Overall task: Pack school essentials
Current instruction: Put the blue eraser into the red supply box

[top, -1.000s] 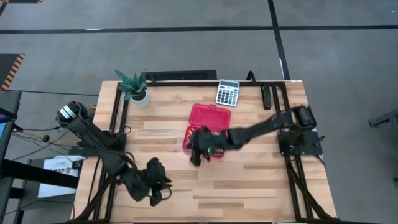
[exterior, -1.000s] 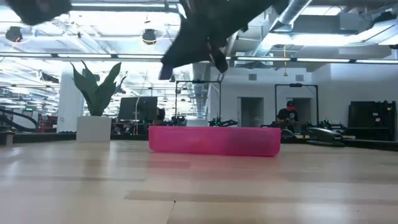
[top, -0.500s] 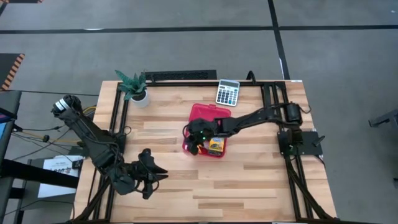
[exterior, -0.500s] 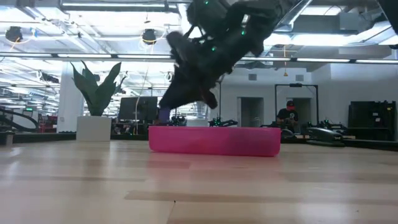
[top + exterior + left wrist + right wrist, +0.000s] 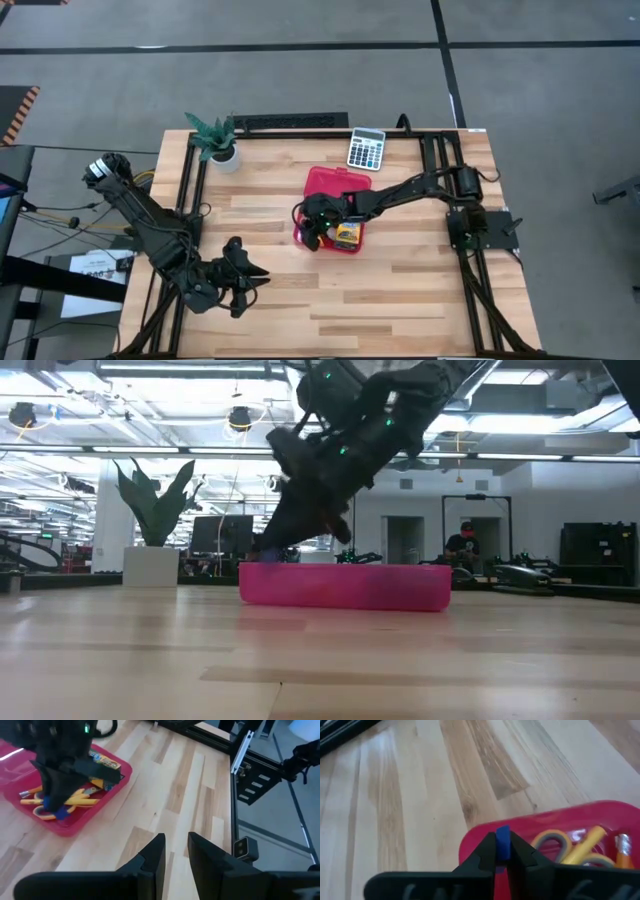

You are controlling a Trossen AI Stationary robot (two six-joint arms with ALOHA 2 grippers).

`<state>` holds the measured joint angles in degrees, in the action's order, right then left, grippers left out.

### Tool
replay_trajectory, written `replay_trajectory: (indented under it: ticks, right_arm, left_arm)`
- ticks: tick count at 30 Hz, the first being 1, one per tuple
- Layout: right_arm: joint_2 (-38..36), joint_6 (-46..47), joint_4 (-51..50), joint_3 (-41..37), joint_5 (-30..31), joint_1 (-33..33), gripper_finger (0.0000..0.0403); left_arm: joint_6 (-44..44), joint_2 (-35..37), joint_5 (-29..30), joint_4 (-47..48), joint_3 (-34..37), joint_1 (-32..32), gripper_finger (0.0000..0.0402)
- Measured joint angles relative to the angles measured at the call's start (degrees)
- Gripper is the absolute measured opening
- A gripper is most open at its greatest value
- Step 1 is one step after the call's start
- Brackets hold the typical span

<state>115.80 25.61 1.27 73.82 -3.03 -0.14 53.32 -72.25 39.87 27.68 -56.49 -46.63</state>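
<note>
The right gripper (image 5: 502, 851) is clenched on a tiny blue piece (image 5: 503, 841), held between its two dark fingertips just above the rim of the open red plastic hinged case (image 5: 336, 191), at the case's end facing the table's left edge. One case lies near the middle of the tabletop, and inside it show one pair of yellow-orange-handled scissors (image 5: 47, 811), a yellow pencil-like stick (image 5: 585, 844), thin orange pencils (image 5: 30, 793) whose number cannot be told, and one green-yellow crayon box (image 5: 104, 761) toward the right end of the tray. The left gripper (image 5: 176, 852) hovers near the tabletop's front left corner, well apart from the case, its two fingers slightly parted and holding nothing. One grey calculator (image 5: 366, 149) lies at the back edge, and one small potted green plant (image 5: 215, 138) stands at the back left corner. The pale wooden plank table (image 5: 400, 290) sits in a black metal frame on a grey floor. Beyond it the low view shows a bright workshop hall with one person (image 5: 463, 546) far off.
</note>
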Motion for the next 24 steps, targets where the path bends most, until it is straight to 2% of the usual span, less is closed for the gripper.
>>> replay_trajectory:
  ticks: [5,16,20,24]
  right_arm:
    - [2.8,0.0,0.0,0.0,0.0,0.1,0.0030]
    - [2.9,2.2,-1.0,-0.1,0.3,-0.8,0.0060]
    - [2.7,1.6,-1.5,-0.1,0.3,-0.8,0.0085]
    - [0.0,1.0,-3.8,0.0,0.0,-1.4,0.0130]
  left_arm:
    - [0.2,0.0,0.0,0.0,0.0,0.0,0.0071]
    - [0.3,0.0,0.1,0.0,0.0,0.0,0.0071]
    - [0.4,0.0,0.1,-0.1,0.0,0.0,0.0071]
    - [0.4,0.0,0.2,-0.2,0.0,0.0,0.0071]
